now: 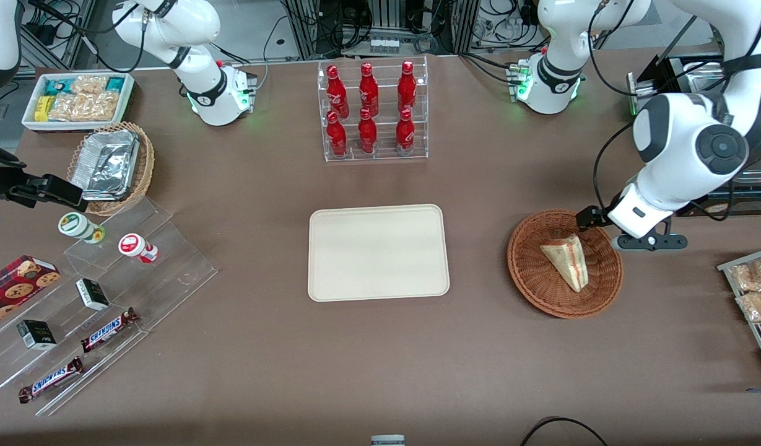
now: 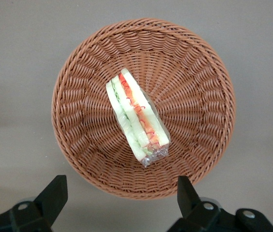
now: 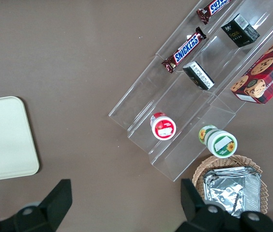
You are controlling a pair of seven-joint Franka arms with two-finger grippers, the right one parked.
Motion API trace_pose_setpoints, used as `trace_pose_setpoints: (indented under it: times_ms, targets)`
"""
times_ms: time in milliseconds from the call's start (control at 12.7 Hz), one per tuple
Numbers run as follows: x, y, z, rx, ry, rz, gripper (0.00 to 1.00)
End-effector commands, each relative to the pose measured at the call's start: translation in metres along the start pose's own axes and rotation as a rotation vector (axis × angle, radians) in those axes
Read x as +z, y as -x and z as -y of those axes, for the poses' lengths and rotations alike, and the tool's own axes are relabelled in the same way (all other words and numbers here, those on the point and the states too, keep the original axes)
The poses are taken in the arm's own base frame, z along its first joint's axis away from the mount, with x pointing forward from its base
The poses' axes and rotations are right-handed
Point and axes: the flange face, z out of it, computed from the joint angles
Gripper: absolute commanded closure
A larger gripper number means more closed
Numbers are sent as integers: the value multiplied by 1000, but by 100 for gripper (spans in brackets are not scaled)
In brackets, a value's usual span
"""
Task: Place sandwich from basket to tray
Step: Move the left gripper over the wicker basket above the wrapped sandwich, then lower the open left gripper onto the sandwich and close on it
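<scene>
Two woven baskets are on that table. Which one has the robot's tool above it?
The round reddish-brown basket holding the wrapped sandwich. The tool hangs open above its rim. The lighter tan basket, toward the parked arm's end, holds foil trays.

Sandwich (image 1: pixel 568 259) in basket (image 1: pixel 529 272); pincer (image 2: pixel 119 195) above, spread.

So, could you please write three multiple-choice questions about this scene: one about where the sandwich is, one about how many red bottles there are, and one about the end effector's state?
1. Where is the sandwich?
A. on the tray
B. in the basket
C. on the table

2. How many red bottles stand in the clear rack?
A. four
B. six
C. eight

3. The left end effector is:
A. open above the basket
B. shut on the sandwich
C. over the tray

Answers:
1 B, it lies on the wicker.
2 B, two rows of three.
3 A, fingers spread, nothing held.
</scene>
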Motion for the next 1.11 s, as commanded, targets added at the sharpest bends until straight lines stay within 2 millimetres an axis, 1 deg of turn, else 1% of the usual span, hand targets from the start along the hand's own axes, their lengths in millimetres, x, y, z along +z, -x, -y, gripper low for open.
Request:
trace_pose_setpoints:
  times_ms: [0, 158, 237, 395, 474, 632, 868, 1026]
  targets:
    - [17, 0, 2, -86, 13, -4, 0]
    - [23, -2, -4, -209, 15, -11, 0]
    - [32, -3, -7, -277, 15, 2, 0]
    - [39, -5, -10, -366, 18, -6, 0]
    - [42, -7, -11, -438, 23, -13, 0]
    - [52, -9, -26, -549, 26, -14, 0]
    - [62, -10, -28, -554, 19, -7, 0]
    - [69, -11, -39, -508, -4, -5, 0]
